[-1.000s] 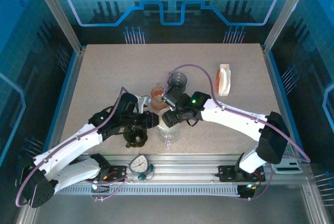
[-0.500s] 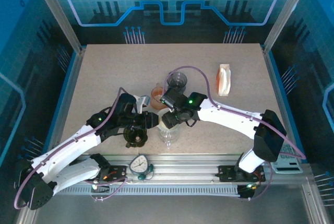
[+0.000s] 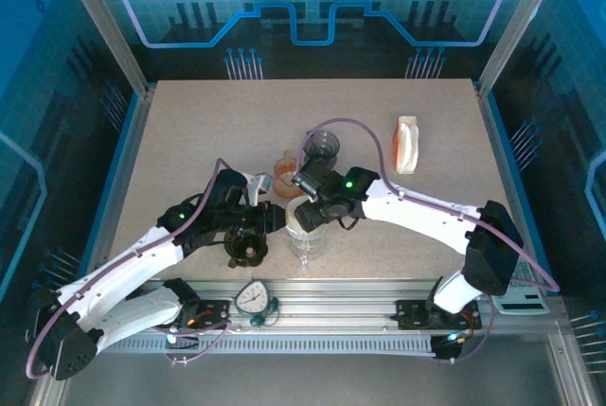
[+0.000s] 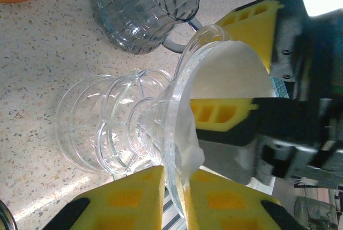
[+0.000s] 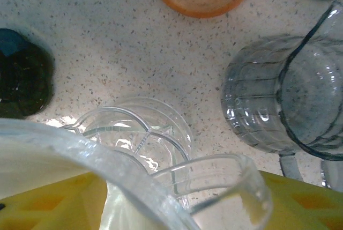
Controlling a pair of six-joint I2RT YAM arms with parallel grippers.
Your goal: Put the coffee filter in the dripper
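Note:
The clear glass dripper (image 3: pixel 305 238) stands near the table's front, on a clear ribbed glass base (image 4: pixel 102 128). The white coffee filter (image 4: pixel 230 72) lies inside its cone, and one flap (image 4: pixel 194 152) sticks out over the rim. My left gripper (image 4: pixel 174 187) is shut on the rim (image 4: pixel 179 106), with that flap pinched in. My right gripper (image 5: pixel 177 208) comes from the other side with its yellow fingers wide apart. One of them (image 4: pixel 222 115) is inside the filter, the other (image 4: pixel 252 21) past the rim. The dripper's handle loop (image 5: pixel 214 184) sits between them.
A grey glass mug (image 3: pixel 323 146) and an orange dish (image 3: pixel 286 171) stand just behind the dripper. A dark round object (image 3: pixel 247 247) lies left of it, under my left arm. A pack of filters (image 3: pixel 406 144) lies at the back right. A dial (image 3: pixel 254 298) sits on the front rail.
My left jaws have narrowed onto the dripper rim. The right arm has shifted slightly over the dripper, its fingers as wide apart as before.

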